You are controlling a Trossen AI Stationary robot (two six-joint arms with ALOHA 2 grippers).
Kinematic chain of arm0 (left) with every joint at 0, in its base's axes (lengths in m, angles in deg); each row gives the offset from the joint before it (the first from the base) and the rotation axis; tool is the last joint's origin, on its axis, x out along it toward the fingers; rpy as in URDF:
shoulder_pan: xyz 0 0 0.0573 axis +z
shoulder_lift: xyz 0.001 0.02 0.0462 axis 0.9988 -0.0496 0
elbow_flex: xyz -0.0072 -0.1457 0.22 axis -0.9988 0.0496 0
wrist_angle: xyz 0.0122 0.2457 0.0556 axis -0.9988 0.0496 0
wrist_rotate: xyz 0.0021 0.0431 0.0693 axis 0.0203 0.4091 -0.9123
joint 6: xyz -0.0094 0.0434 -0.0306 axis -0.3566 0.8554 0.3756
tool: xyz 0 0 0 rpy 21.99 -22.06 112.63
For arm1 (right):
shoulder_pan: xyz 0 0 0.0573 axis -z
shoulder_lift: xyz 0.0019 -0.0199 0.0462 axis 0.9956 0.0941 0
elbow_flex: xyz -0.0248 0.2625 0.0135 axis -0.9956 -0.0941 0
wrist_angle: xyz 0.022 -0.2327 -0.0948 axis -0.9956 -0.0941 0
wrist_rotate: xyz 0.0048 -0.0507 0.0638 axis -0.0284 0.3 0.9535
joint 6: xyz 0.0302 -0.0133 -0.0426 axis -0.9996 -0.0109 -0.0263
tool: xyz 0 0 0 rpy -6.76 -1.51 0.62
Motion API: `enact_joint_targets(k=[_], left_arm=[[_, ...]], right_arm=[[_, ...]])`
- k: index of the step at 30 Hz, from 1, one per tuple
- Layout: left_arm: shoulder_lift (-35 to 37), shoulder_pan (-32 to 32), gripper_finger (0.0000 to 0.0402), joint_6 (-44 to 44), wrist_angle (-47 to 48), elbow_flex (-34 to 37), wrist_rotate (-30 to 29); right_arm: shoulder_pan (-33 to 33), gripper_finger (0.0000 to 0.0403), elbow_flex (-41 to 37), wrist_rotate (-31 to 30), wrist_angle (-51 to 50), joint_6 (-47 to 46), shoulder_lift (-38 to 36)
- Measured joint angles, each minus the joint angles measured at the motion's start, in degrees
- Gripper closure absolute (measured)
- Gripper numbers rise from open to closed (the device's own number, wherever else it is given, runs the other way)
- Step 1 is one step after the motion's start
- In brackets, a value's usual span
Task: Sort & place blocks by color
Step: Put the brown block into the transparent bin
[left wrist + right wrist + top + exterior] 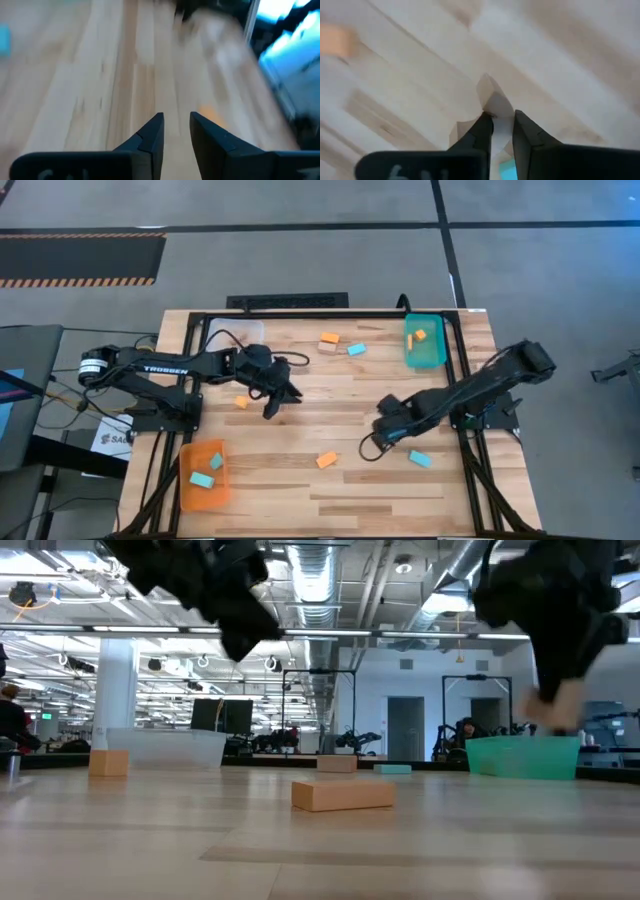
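Surface: wooden table on grey floor, with three trays on it; I see it from above.
Left gripper: over the table's left-middle, pointing toward the centre. In my left wrist view its fingers stand slightly apart with bare wood between them, nothing held.
Right gripper: low over the right-middle of the table. In my right wrist view a pale tan block sits between the fingers, which close on it.
Orange tray: near-left corner, holding two light blue blocks.
Teal tray: far-right corner, holding two orange blocks.
Clear tray: far-left corner; I cannot tell its contents.
Loose orange blocks: one just left of the left gripper, one near the centre front, one at the far middle.
Loose blue blocks: one beside the far orange one, one just right of the right gripper.
Tan block on table: touching the far orange one.
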Motion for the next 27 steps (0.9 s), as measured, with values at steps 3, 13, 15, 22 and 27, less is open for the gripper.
enact_joint_targets(k=[3, 13, 15, 22, 27], left_arm=[[-1.23, 0.99, 0.0329, -5.73, -10.06, -0.03, 0.06], [-13.84, 2.32, 0.0306, -21.18, -48.06, -0.42, 4.77], [-15.86, 1.33, 0.0285, -18.6, -50.75, -1.33, 6.69], [-16.22, -1.45, 0.0195, -3.03, -46.35, -9.26, 6.95], [-16.48, 0.7, 0.0155, -16.84, -36.46, -16.16, 2.42]], right_arm=[[-0.76, 0.0342, 0.02, -6.18, 0.11, -0.39, -5.28], [0.7, 0.0361, 0.07, -20.12, 8.06, 7.33, -17.2], [1.8, 0.0361, 0.07, -20.72, 8.95, 7.43, -18.65], [6.63, 0.036, 0.04, -21.15, 16.78, 13.88, -22.18], [8.2, 0.036, 0.04, -21.14, 26.0, 31.6, -23.48]])
